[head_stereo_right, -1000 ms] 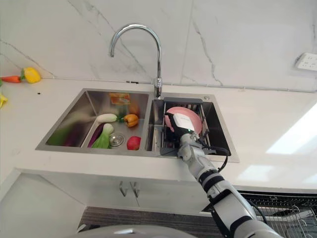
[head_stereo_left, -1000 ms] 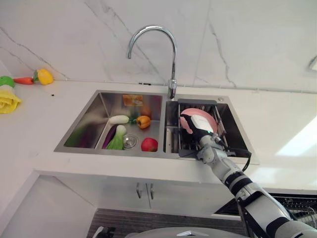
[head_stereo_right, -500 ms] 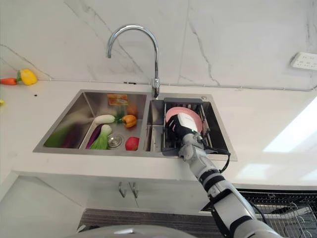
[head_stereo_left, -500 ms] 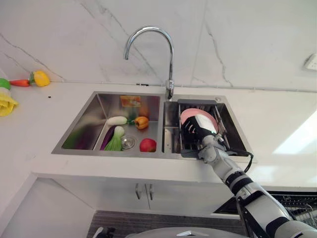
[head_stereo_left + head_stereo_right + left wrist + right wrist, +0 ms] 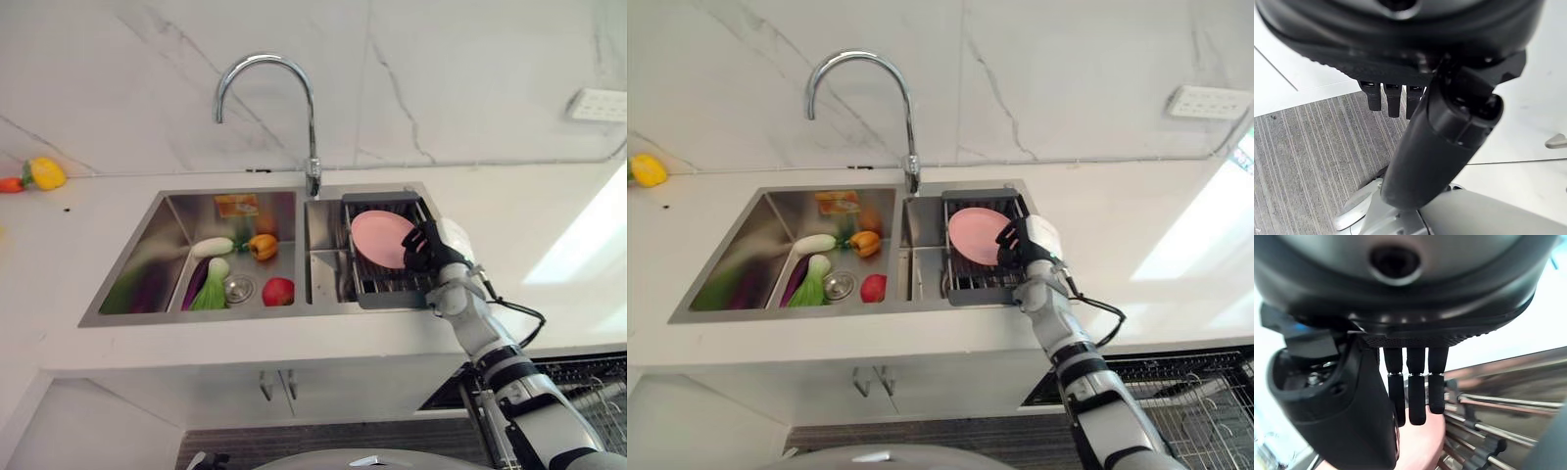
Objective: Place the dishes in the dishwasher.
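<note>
**Right hand shifted to the plate's right rim; plate not yet lifted**

We find the right hand point(image 5: 433, 247) at the 3 o'clock edge of the pink plate point(image 5: 382, 238), which stands tilted in the black dish rack point(image 5: 384, 290) in the sink's right basin. In the right wrist view the fingers point(image 5: 1416, 391) reach straight across the plate's pink face with the thumb alongside; we judge this not yet a grasp, though we cannot tell whether the thumb presses the rim.

A second ago the hand lay over the plate's front face, covering much of it. It has now withdrawn sideways to the rim, and most of the face is exposed. The head camera has also swung, so the overall scene shift is not object motion. We read this as re-gripping for an edge hold before lifting the plate out.

At 9 o'clock from the rack, the left basin point(image 5: 147, 264) holds toy vegetables. At 5 o'clock from the hand, the open dishwasher rack point(image 5: 1176, 392) waits below the counter. The left hand point(image 5: 1440, 142) hangs idle above the floor, fingers relaxed.
</note>
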Motion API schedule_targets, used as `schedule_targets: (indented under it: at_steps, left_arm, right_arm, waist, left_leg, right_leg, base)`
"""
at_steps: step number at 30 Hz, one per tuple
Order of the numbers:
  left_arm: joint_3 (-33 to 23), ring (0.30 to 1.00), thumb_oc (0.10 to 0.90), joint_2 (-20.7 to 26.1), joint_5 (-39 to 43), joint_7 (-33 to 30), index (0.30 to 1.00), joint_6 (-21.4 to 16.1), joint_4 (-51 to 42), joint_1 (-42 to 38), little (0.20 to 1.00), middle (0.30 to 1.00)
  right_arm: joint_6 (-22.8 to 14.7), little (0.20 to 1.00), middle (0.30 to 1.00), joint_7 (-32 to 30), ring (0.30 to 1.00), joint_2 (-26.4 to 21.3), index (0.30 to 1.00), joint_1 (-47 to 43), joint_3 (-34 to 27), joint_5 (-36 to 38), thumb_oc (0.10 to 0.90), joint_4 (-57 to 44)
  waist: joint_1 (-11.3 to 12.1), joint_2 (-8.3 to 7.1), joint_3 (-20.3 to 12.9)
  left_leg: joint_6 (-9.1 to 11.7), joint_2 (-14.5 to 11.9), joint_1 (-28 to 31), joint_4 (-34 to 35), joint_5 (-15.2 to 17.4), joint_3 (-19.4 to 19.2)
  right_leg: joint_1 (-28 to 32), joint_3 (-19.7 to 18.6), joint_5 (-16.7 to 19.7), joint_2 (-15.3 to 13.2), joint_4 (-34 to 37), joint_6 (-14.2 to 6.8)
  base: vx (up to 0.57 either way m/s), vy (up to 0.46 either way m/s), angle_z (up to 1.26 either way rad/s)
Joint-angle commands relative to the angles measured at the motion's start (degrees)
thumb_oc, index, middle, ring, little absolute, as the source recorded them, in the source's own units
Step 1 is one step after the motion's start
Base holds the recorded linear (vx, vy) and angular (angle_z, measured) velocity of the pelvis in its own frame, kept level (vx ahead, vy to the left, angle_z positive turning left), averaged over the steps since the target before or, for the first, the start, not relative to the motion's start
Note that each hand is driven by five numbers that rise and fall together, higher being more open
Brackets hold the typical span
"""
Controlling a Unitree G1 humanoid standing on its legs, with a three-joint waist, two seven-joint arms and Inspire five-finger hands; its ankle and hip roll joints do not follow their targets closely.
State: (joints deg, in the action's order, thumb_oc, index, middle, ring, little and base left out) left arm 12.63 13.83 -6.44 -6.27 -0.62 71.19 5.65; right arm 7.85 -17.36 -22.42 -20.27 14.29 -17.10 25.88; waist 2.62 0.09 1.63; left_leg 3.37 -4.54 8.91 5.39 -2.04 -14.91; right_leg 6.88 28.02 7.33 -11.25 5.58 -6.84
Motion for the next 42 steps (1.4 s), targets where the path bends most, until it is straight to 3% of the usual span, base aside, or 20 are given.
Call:
schedule_targets:
  at_steps: [1,10,11,12,19,32,42]
  left_arm:
    - [3.1,0.9,0.8,-0.8,-1.3,-0.1,0.9,-1.1,1.9,-4.8,0.9,0.9]
    - [2.2,0.9,0.8,-0.3,-1.5,0.0,0.9,-1.1,2.2,-4.2,0.9,0.9]
    - [2.1,0.9,0.8,-0.2,-1.5,0.0,0.9,-1.2,2.4,-4.1,0.9,0.9]
    - [2.1,0.9,0.8,-0.2,-1.5,0.0,0.9,-1.2,2.4,-4.1,0.9,0.9]
    - [1.4,0.9,0.8,0.3,-1.7,0.6,0.9,-1.7,2.6,-4.0,0.9,0.9]
    - [0.9,0.9,0.8,0.6,-1.5,1.4,0.9,-1.2,2.6,-4.0,0.9,0.9]
    - [1.4,0.9,0.8,0.6,-1.6,1.8,0.9,-1.3,1.8,-4.2,0.9,0.9]
  right_arm:
    - [-7.7,0.3,0.3,-2.3,0.3,-1.0,0.3,-5.0,-1.8,8.3,0.4,-4.4]
    - [-9.3,0.3,0.3,-0.8,0.3,-2.5,0.3,-4.0,-2.7,10.0,0.4,-10.0]
    - [-9.9,0.432,0.432,-0.3,0.432,-2.6,0.432,-3.9,-2.7,10.5,0.488,-10.7]
    - [-9.9,0.9,0.9,-0.3,0.9,-2.6,0.9,-3.9,-2.7,10.5,0.8,-10.8]
    - [-13.2,0.9,0.9,4.7,0.9,-3.7,0.9,-4.4,-0.3,14.0,0.8,-17.5]
    - [-11.2,0.9,0.9,10.0,0.9,-6.2,0.9,-4.5,2.1,13.8,0.8,-22.2]
    - [-10.4,0.9,0.9,10.9,0.9,-4.9,0.9,-5.1,4.4,11.6,0.8,-16.8]
  waist:
    - [1.3,-1.08,-1.1]
    - [1.2,-1.22,-1.0]
    - [1.1,-1.23,-1.0]
    - [1.1,-1.23,-1.0]
    - [1.2,-1.21,-0.7]
    - [0.5,-1.41,-0.6]
    - [0.6,-1.27,-0.6]
  left_leg:
    - [-1.2,0.7,-1.4,-1.4,3.9,0.0]
    - [-1.0,0.6,-1.1,-1.2,3.9,-0.4]
    - [-1.0,0.5,-1.1,-1.3,3.9,-0.3]
    - [-1.0,0.5,-1.1,-1.3,3.9,-0.3]
    - [-0.7,0.3,-1.4,-1.3,3.7,-0.1]
    - [-0.6,0.1,-1.4,-1.5,3.8,-0.6]
    - [-0.7,0.1,-1.1,-1.4,4.0,-0.8]
  right_leg:
    - [-0.7,-0.9,-2.6,-3.1,-1.1,-2.3]
    - [-0.7,-1.0,-2.7,-2.8,-1.0,-2.3]
    - [-0.6,-0.9,-2.8,-2.8,-1.1,-2.3]
    - [-0.6,-0.9,-2.8,-2.8,-1.1,-2.3]
    - [-0.8,-0.7,-2.9,-2.7,-1.1,-2.2]
    - [-0.9,-0.9,-3.2,-2.4,-1.1,-2.0]
    - [-0.8,-1.1,-3.3,-2.3,-1.0,-2.0]
  base:
    - [0.0,-0.007,-0.12]
    - [0.0,-0.001,-0.01]
    - [0.0,0.0,0.0]
    - [0.0,0.0,0.0]
    - [0.0,0.0,0.0]
    - [0.0,0.0,0.0]
    - [0.0,-0.001,0.0]
